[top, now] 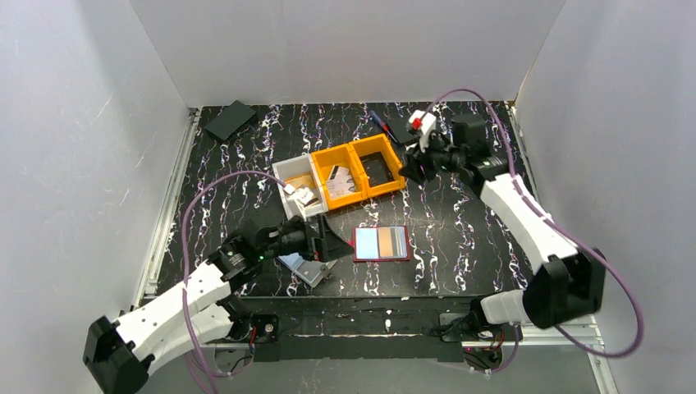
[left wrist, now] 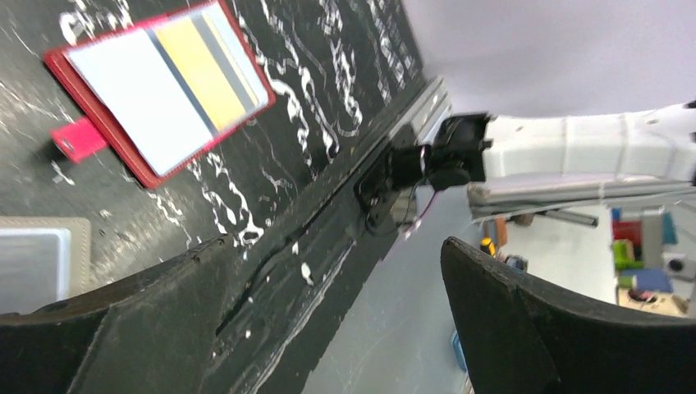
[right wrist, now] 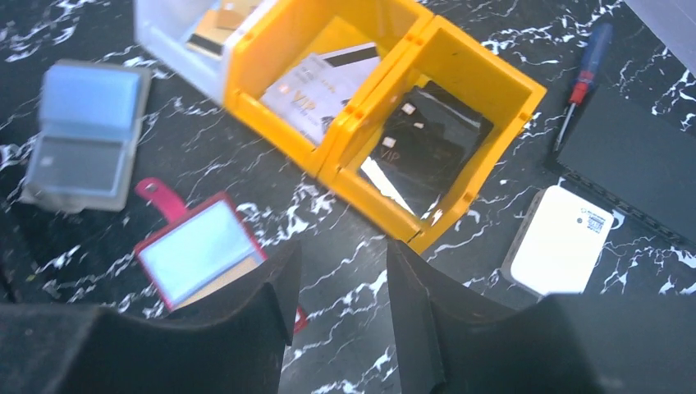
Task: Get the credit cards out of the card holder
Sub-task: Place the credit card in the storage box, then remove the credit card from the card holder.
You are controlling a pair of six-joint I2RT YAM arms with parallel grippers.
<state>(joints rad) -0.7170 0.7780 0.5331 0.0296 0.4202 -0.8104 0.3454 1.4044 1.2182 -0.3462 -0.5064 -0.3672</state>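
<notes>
Task is partway, I'd judge. The card holder point(top: 382, 244) lies open and flat on the bench point(top: 460, 222), mid-front, with its red tab pointing at my left arm. One tan-orange card point(left wrist: 197, 66) sits in its right half, with a greyish strip beside it that could be another card; I can't tell. The other half shows only the shiny lining. The yellow bins point(right wrist: 349, 131) behind hold a pale VIP card point(right wrist: 316, 86) and some dark cards point(right wrist: 427, 144), so some sorting looks done. The tan one is left.

The left claw point(left wrist: 335, 246) is wide and empty, high, just beside the holder's tab side. The right claw point(right wrist: 343, 250) is up over the bins, its jaws apart at a middling gap with nothing between them.

On room: there is bare bench right of the holder and between the holder and the bins. The holder is near the bench's front edge, so I'd lift or drag the card away from that edge. A grey case point(top: 302, 267) lies just under the left arm, and a white bin point(top: 287, 168) stands behind it, so the left side is tight. A screwdriver point(right wrist: 584, 74) and a white box point(right wrist: 558, 242) lie well apart, past the bins.
</notes>
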